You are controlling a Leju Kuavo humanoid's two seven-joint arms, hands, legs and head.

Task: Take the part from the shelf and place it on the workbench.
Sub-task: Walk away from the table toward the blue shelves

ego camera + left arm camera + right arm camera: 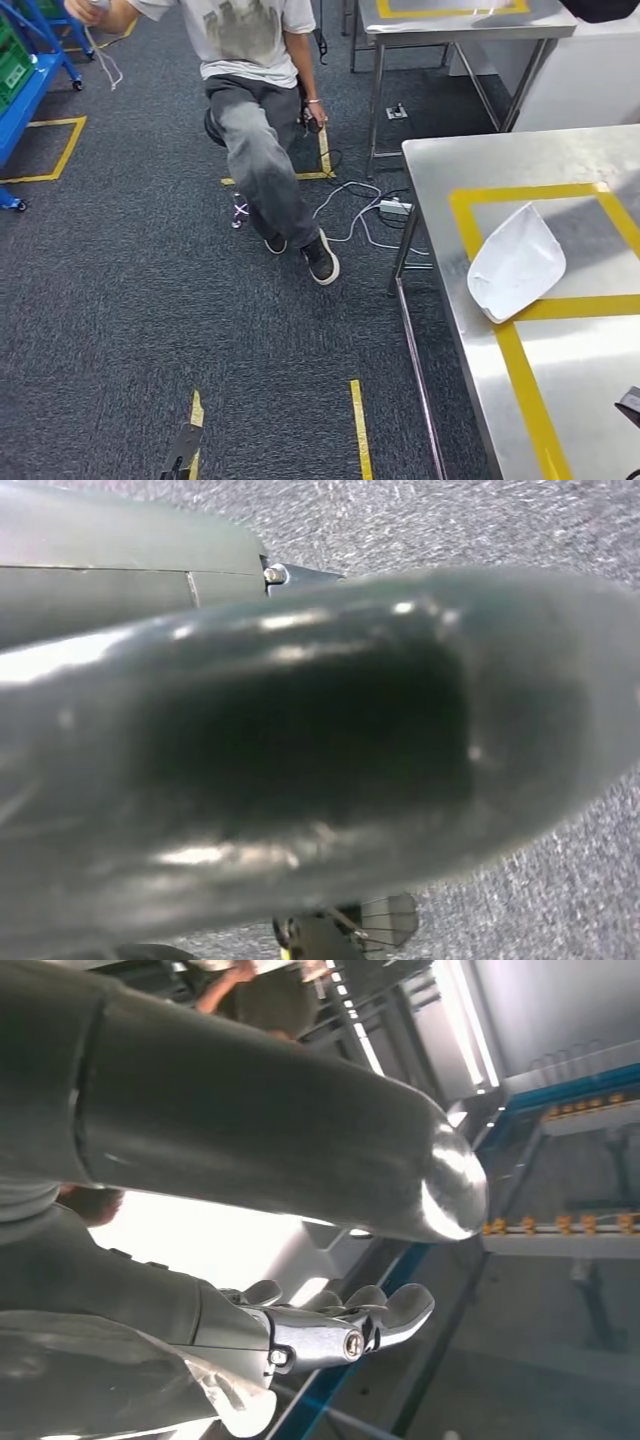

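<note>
1. The grey carpet floor takes up most of the head view, marked with strips of yellow tape.
2. The steel workbench stands on the right, with a yellow tape frame on its top.
3. A second steel table stands farther back, also taped in yellow.
4. A person in a light shirt, grey trousers and dark shoes sits on a stool on the carpet, well apart from the workbench.
5. A blue shelf trolley with a green crate stands at the far left.
6. The white part lies on the workbench, across the near line of the tape frame, no hand touching it.
7. White cables and a power strip lie on the floor beside the workbench leg.
8. The right hand shows in the right wrist view, its fingers stretched out straight and holding nothing; the part is not near it.
9. The left hand is a blurred grey mass over the carpet; whether it is wide or closed cannot be told.
10. The print on the person's shirt is too faint to read.
</note>
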